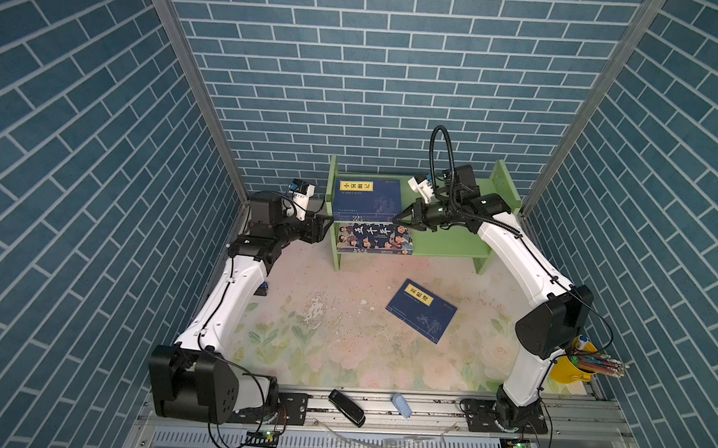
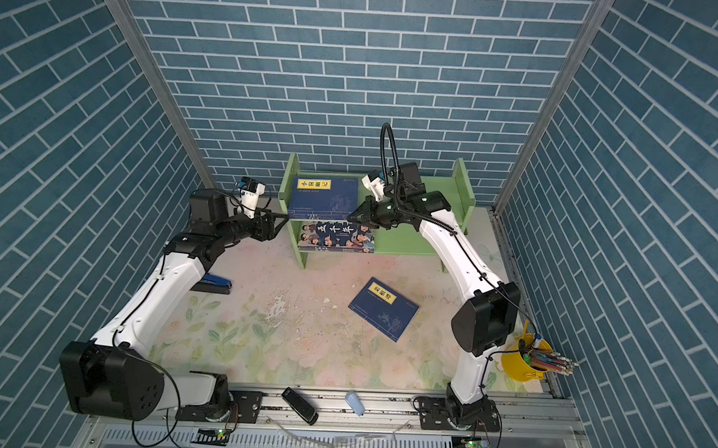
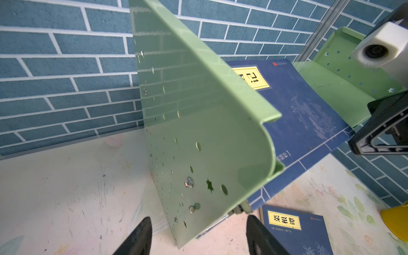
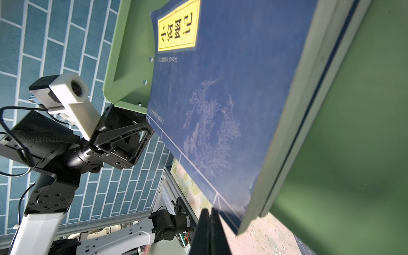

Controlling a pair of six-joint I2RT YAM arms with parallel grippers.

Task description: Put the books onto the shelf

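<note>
Jaws of the right tool (image 1: 395, 220) pressed fully together, nothing seen between them, tip set at the near corner of the upper navy book (image 1: 367, 196). Same spot close up in the right wrist view: shut fingers (image 4: 207, 231) meeting that corner, cover hanging a little past the front edge of the top board. Otherwise flat on the top tier of the shelf (image 1: 448, 243), close against the left side panel, yellow label toward the wall. Directly beneath, on the lower tier, the cartoon book (image 1: 375, 238), also at the left end.

Across the shelf, the left tool (image 1: 328, 223) held wide, one finger (image 3: 141, 236) on each side of the holed side panel's front edge, apparently steadying the shelf; actual contact hard to confirm.

Further out, well apart from both tools, the second navy book (image 1: 422, 311), flat and askew on the counter (image 1: 301, 355), not yet shelved.

Step in hand, as a judgement: nudging the upper navy book home with a closed tip. Next: a short, level push toward the wall until no overhang, then a reach for the second navy book. Thin and flat, so probably needing a lift at one corner or a slide before any grip.
</note>
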